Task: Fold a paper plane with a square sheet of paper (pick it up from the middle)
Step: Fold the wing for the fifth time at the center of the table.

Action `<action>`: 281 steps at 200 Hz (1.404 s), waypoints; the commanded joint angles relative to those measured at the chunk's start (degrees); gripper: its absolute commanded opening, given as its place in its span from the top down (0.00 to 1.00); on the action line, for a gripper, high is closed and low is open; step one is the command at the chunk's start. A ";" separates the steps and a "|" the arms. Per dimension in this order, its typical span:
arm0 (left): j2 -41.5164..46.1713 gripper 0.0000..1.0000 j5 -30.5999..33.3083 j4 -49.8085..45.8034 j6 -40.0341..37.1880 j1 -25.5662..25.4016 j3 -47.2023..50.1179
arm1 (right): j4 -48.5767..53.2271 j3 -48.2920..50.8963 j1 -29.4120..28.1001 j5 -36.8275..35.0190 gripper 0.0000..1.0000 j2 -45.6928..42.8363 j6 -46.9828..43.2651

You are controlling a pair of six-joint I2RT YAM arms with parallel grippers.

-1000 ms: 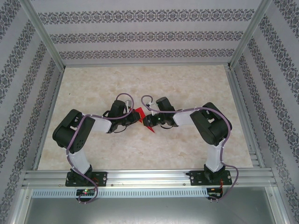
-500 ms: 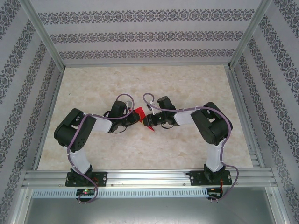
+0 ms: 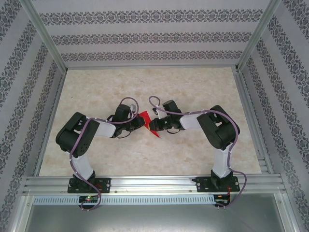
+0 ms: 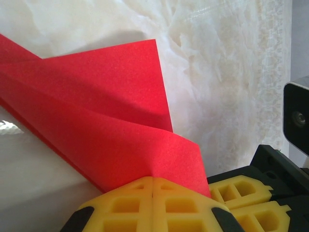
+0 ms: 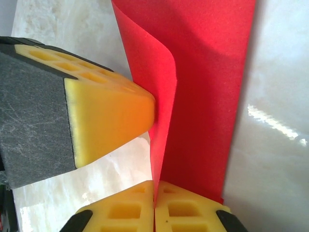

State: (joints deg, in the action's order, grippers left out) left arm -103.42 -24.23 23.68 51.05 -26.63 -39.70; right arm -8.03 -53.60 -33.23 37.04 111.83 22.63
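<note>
The surface (image 3: pixel 193 82) was a pale, cream, marble-patterned sheet, glossy enough to carry a bright streak of reflected light (image 5: pixel 270 121) in the right wrist view. A back wall (image 3: pixel 154 38) and two side walls (image 3: pixel 24 96) enclosed it, all papered in white with bands of dark grey ornamental print. Slanting aluminium posts (image 3: pixel 45 36) stood at the back corners. A ribbed aluminium rail (image 3: pixel 154 183) ran along the near edge, with a plain grey metal panel (image 3: pixel 154 217) below it. The lighting was soft and even.

Patterned walls (image 3: pixel 145 36) enclose a pale marbled tabletop (image 3: pixel 193 87).
</note>
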 commanded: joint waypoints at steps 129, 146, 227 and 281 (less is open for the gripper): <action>-1.37 0.94 0.89 -3.69 -1.13 0.02 -1.92 | 7.76 1.40 0.82 2.68 0.78 -6.37 5.30; -1.22 0.94 0.87 -3.63 -1.15 0.07 -1.94 | 8.03 1.65 0.72 2.85 0.78 -6.19 5.64; 0.82 0.94 -0.85 -2.20 -1.53 0.09 -2.23 | 8.45 1.68 0.63 1.18 0.87 -2.52 6.43; 1.24 0.93 -3.93 1.47 -0.45 0.02 -1.66 | 8.58 1.79 0.49 0.43 0.87 -0.83 6.41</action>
State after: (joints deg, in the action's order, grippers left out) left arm -103.83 -25.45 21.47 50.98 -26.63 -40.91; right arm 0.16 -52.71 -32.84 38.52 109.14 28.88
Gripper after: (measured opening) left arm 0.072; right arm 0.126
